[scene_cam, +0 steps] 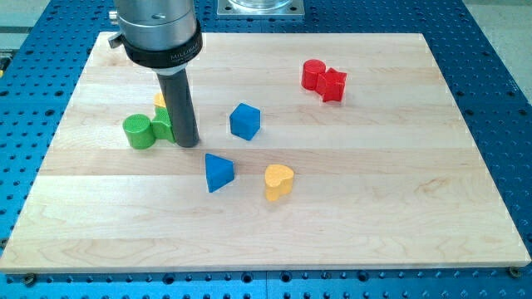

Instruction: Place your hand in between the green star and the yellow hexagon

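My tip (187,143) rests on the table (399,199), touching or just beside the green star (164,124) on its left in the view, with the yellow hexagon (160,100) mostly hidden just behind the rod and a green cylinder (139,131) next to the star. There is no gripper, only a bare rod, so nothing opens or clamps. Both blocks look small, light, rigid and smooth, likely to slide or twist at a nudge; any contact should be a flat push on a side face, not a hold.

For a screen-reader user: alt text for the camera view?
My tip rests beside a green block partly hidden behind the rod, a green cylinder to its left; blue, yellow and red blocks lie scattered on the wooden board.
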`<state>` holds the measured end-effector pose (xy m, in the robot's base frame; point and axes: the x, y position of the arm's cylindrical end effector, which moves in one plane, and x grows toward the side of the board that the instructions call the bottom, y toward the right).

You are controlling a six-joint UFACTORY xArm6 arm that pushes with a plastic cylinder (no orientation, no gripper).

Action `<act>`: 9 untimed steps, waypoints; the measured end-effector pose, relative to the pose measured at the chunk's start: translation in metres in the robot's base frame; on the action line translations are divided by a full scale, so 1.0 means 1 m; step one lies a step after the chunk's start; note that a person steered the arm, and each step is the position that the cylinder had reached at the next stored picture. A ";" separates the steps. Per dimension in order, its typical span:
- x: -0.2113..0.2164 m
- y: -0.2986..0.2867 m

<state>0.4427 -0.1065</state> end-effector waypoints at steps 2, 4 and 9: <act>-0.025 0.049; -0.051 0.016; -0.020 -0.069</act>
<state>0.4224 -0.1756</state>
